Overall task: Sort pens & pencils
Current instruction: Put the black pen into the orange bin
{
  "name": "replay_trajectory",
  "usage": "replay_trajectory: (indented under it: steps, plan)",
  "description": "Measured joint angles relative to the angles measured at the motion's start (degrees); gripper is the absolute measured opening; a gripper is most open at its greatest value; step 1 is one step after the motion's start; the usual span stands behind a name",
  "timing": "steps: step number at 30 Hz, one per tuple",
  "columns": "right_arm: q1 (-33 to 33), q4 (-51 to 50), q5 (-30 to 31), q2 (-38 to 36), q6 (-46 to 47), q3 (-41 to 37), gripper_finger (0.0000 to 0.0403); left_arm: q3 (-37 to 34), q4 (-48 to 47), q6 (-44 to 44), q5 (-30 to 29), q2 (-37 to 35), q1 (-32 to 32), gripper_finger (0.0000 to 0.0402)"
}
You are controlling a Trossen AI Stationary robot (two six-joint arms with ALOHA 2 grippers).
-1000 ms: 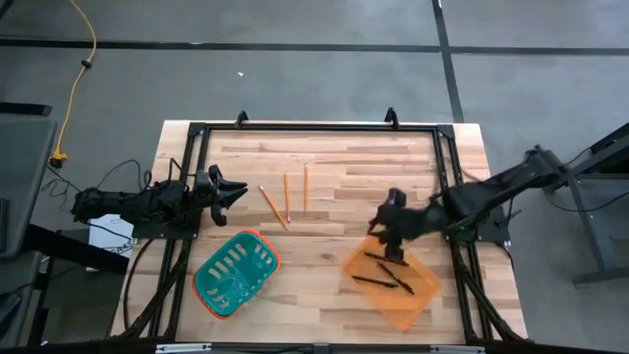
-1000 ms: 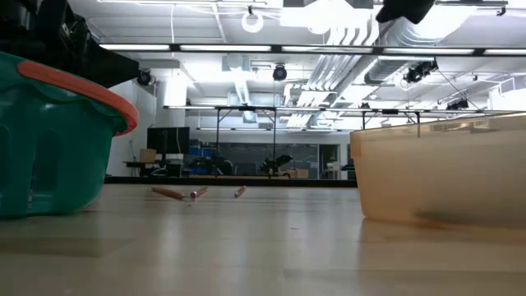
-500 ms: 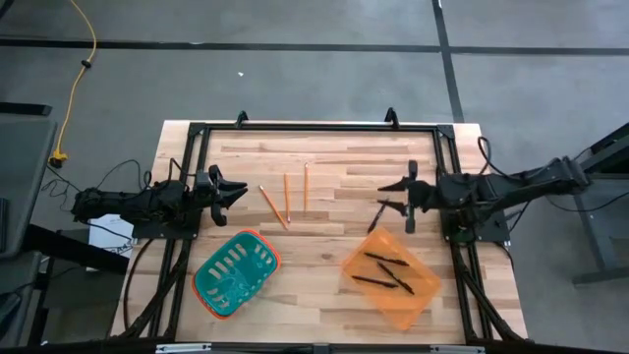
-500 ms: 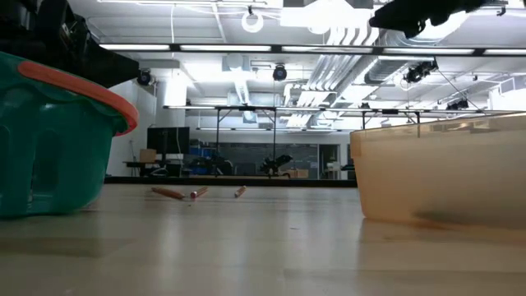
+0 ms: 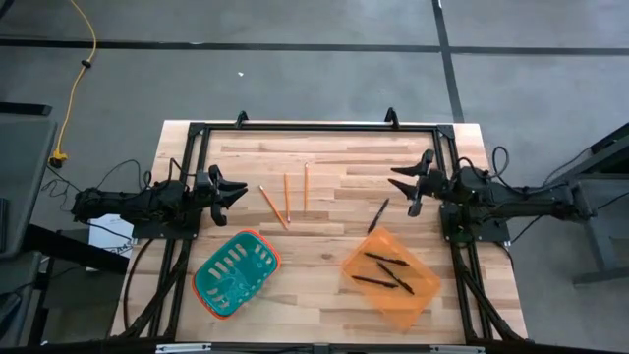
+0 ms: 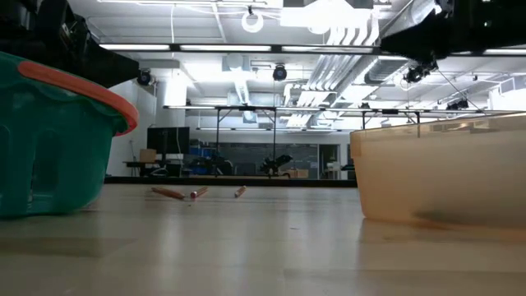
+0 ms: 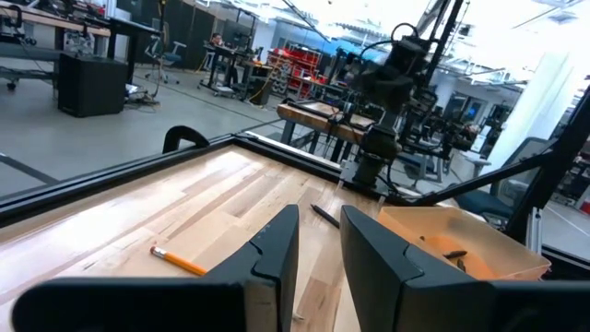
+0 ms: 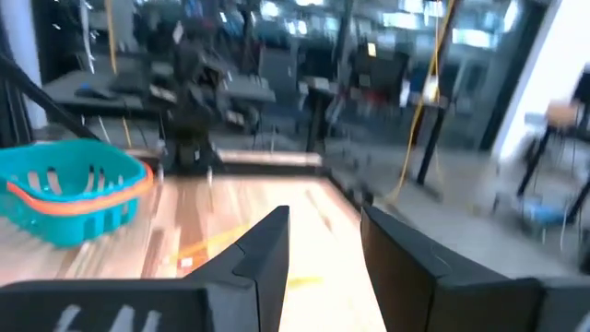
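On the table (image 5: pixel 324 157), as I see it:
Orange bin (image 5: pixel 428 300): holds three pens (image 5: pixel 383 270).
Pencils (image 5: pixel 286 200): mid-table; light, rigid, roll-prone; I'd pinch mid-shaft.
Stray pen (image 5: pixel 378 214): beside the bin.
Right gripper (image 5: pixel 406 189): fingers spread, empty.
Left gripper (image 5: pixel 236 189): fingers nearly closed, waiting.
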Motion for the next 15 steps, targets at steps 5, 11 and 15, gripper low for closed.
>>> replay_trajectory:
  steps: [5, 11, 15]
  plan:
    - [-3.6, -9.69, -0.33, 2.45, 9.65, 2.82, 0.0129, 0.02, 0.02, 0.01, -0.02, 0.0, 0.01, 0.0072]
    - [-6.01, -20.21, -4.06, 9.5, 26.63, 6.2, 0.0129, 0.0, 0.01, -0.02, -0.02, 0.0, 0.01, 0.0072]
    - [-6.11, -28.67, -5.62, 15.65, 41.75, 8.1, 0.0129, 0.01, -0.01, -0.01, 0.0, 0.0, -0.01, 0.0072]
